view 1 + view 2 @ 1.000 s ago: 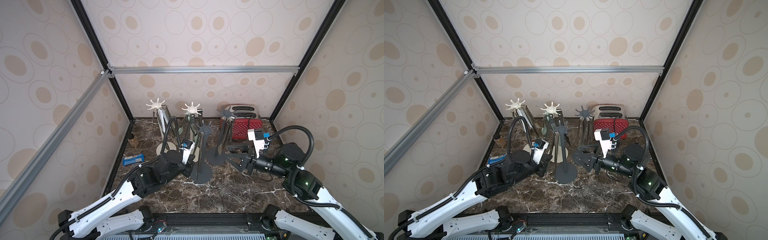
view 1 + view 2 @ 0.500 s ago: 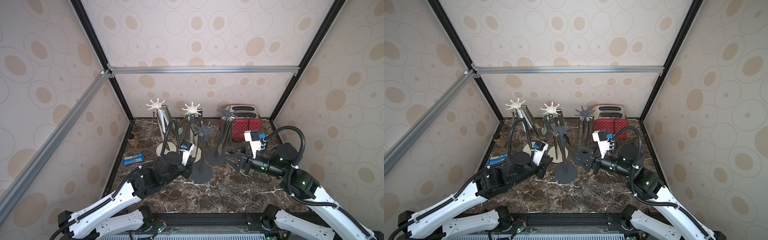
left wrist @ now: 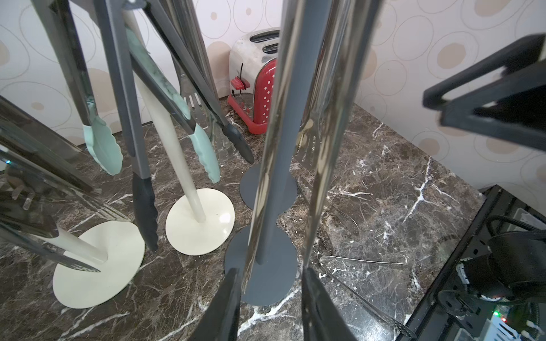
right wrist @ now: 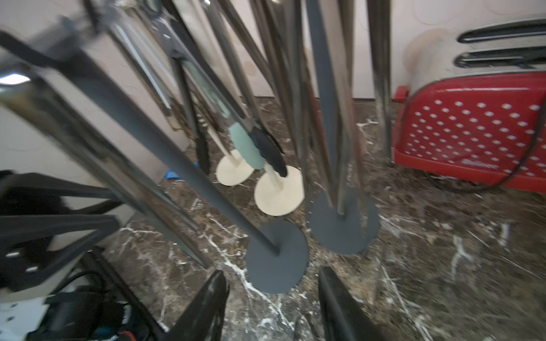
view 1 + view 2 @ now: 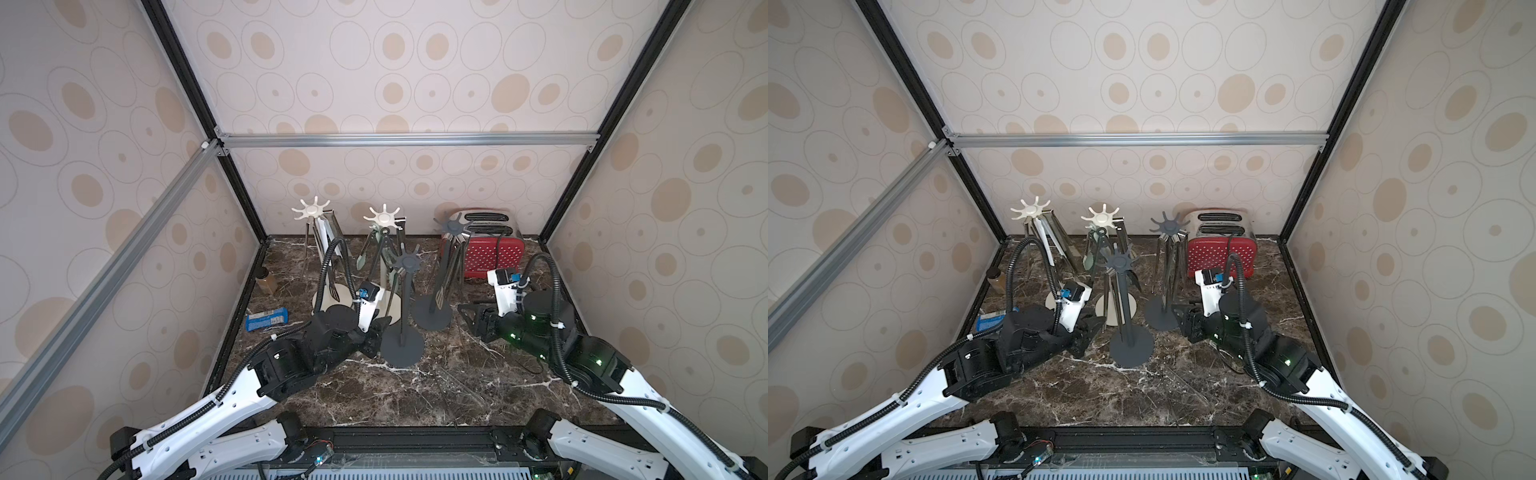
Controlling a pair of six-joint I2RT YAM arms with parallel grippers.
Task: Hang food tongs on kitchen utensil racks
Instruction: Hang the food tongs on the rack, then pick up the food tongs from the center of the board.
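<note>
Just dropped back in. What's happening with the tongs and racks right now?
The left gripper stands open on either side of steel tongs that hang on the front dark grey rack. The right gripper is open and empty, high over the marble table and facing the racks. The other three racks carry tongs too. At least one steel pair lies on the table, not yet hung.

White-and-black left arm (image 5: 232, 399) is reaching in from 7 o'clock; its black parallel-jaw left gripper (image 5: 377, 337) is pointing toward 2 o'clock, jaws standing parted. Matching right arm (image 5: 648, 395) is reaching in from 5 o'clock, wrist level; black right gripper (image 5: 471, 320) is pointing toward 10 o'clock, jaws standing apart.
</note>
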